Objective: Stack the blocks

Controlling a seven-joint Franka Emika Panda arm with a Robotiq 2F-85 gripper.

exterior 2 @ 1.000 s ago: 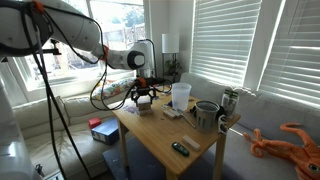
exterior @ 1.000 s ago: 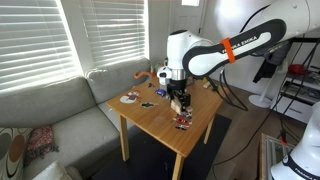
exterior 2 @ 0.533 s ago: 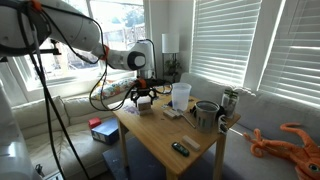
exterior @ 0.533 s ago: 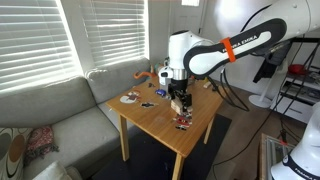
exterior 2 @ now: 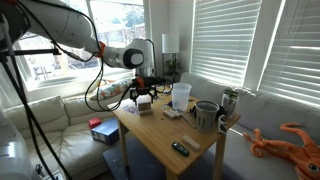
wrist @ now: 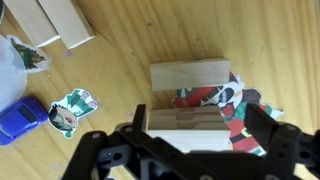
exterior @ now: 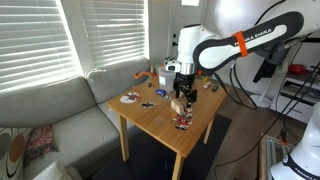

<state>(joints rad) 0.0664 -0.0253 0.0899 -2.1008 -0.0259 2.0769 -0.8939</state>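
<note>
Trouble would come from a careless closing: a stack of blocks point(wrist: 188, 78) and a single block lie side by side near a corner of the tabletop point(exterior: 150, 120), and a finger could push one against the other. My hand point(wrist: 195, 138) is spread wide over the nearer one and holds nothing.

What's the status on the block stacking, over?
Gripper straddling a stack of blocks, holding nothing. Single block alongside, not stacked. Sticker underneath, toy car aside.

A wooden table point(exterior: 155, 120) beside a grey sofa point(exterior: 60, 112) carries a white cup point(exterior 2: 181, 96).
</note>
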